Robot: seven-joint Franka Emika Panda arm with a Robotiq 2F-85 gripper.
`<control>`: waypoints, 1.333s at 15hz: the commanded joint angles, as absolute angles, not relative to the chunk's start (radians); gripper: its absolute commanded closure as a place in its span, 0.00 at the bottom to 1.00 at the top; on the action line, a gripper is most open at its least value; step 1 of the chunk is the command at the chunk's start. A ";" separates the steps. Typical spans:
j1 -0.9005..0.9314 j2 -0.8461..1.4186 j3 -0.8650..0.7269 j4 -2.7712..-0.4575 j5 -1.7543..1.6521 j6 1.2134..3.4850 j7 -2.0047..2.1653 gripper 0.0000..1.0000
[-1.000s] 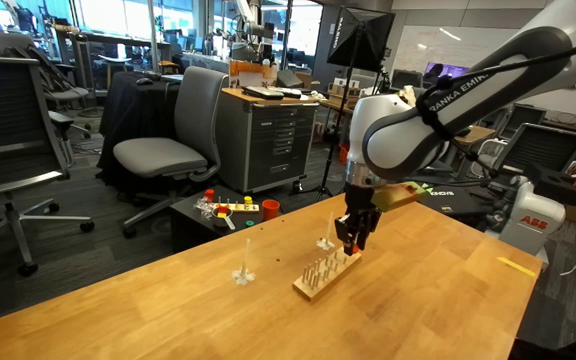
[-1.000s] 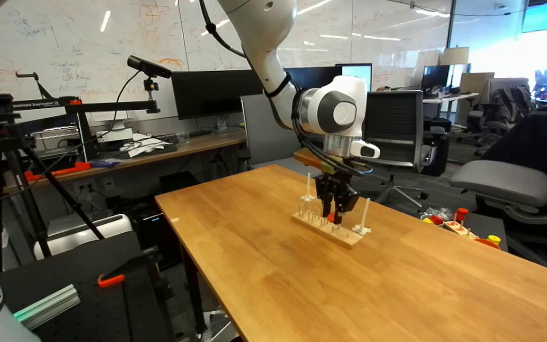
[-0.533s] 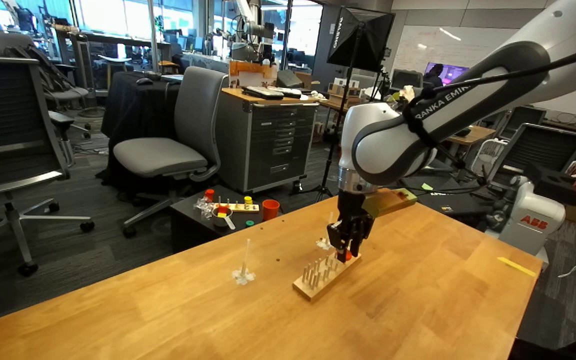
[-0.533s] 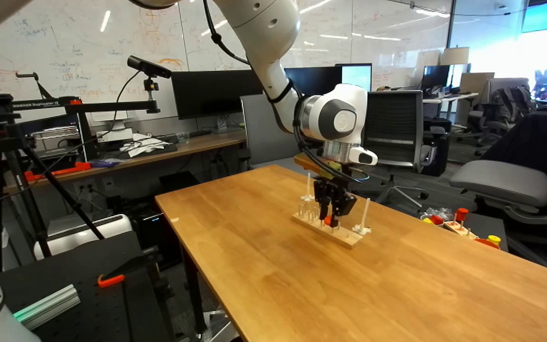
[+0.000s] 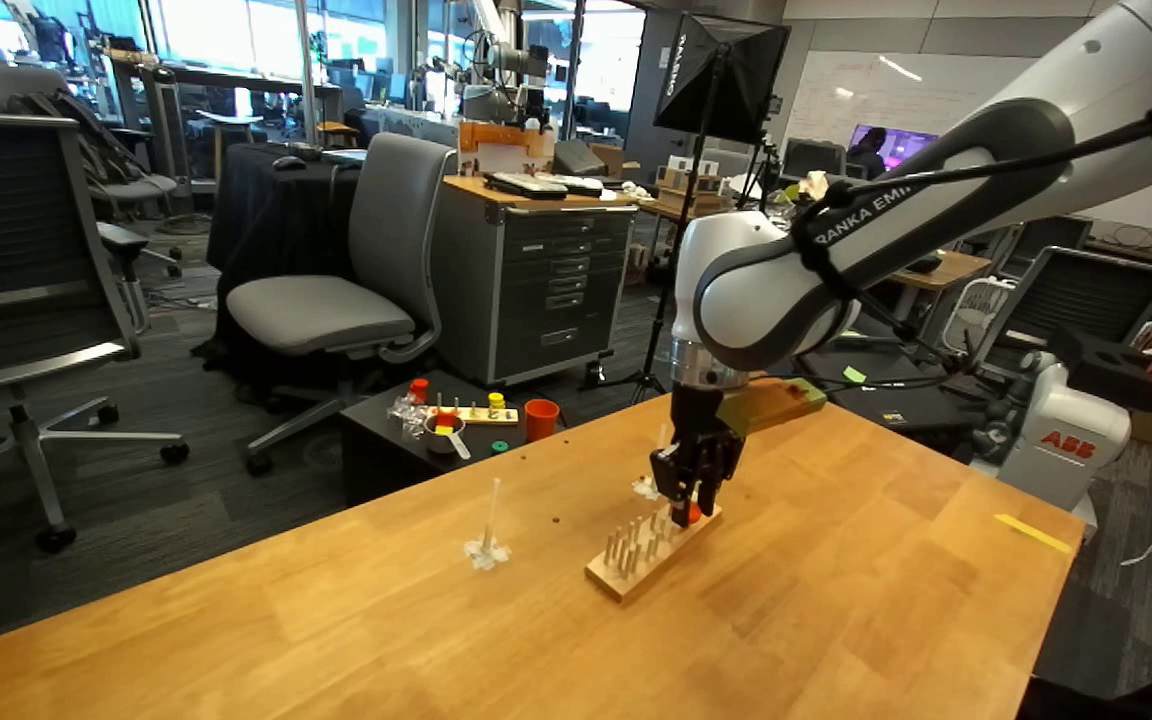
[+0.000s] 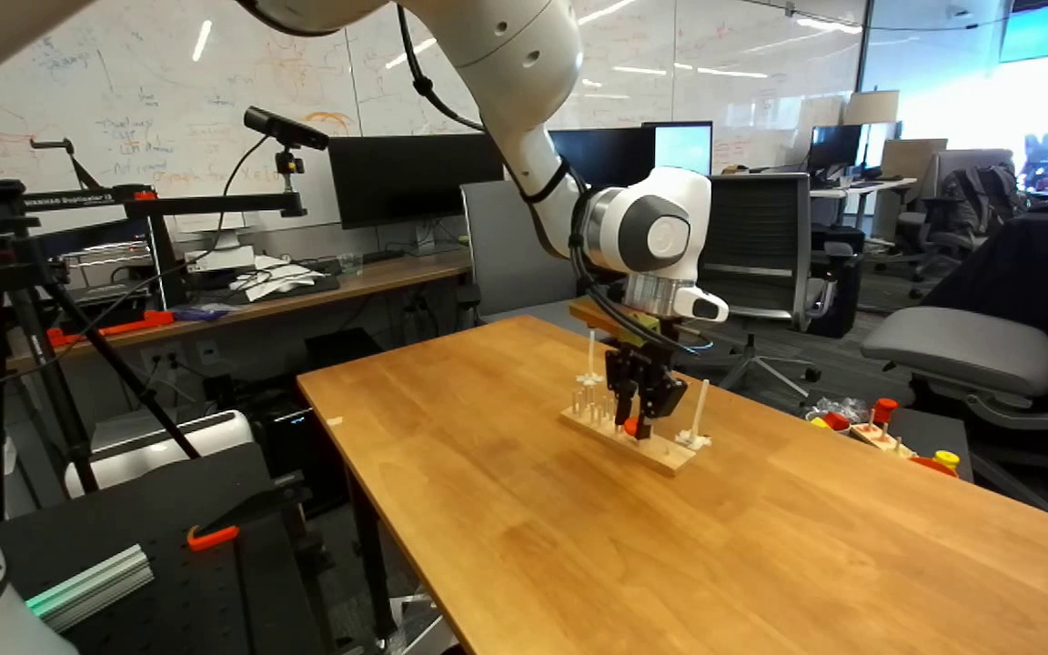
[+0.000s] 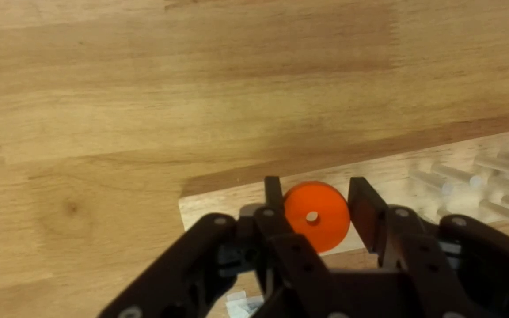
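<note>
My gripper [image 5: 693, 512] points down over a wooden peg board [image 5: 671, 550] and is shut on an orange disc [image 7: 318, 221]. In the wrist view the disc sits between the two dark fingers [image 7: 369, 212], against their inner faces. A pale spot shows in the disc's centre hole; whether it is a peg tip or the board cannot be made out. Beneath the disc is the board's end with less crowding, while several thin pegs [image 6: 597, 408] stand at its far part. How high the disc hangs above the board is hard to judge.
Two thin upright rods, a nearer rod [image 5: 492, 515] and a rod close to the gripper [image 6: 700, 409], are taped to the table [image 6: 524, 509]. A low black stand holds an orange cup [image 5: 540, 420] and a small peg board with a yellow piece [image 5: 495, 402].
The gripper has come lower and shifted a little along the peg board toward its crowded pegs, carrying the orange disc. The board and rods have stayed in place.
</note>
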State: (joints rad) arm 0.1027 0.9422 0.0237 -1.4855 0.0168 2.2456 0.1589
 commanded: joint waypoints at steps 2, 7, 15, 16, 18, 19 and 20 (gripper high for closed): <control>0.093 0.973 0.028 -1.427 0.040 2.197 0.158 0.83; 0.081 0.972 0.027 -1.431 0.049 2.182 0.159 0.83; 0.069 0.984 0.033 -1.420 0.064 2.169 0.150 0.83; 0.070 0.988 0.033 -1.415 0.064 2.166 0.150 0.83; 0.072 0.992 0.034 -1.405 0.064 2.158 0.150 0.83; 0.073 0.994 0.034 -1.400 0.063 2.154 0.150 0.83; 0.074 0.996 0.035 -1.395 0.063 2.150 0.150 0.83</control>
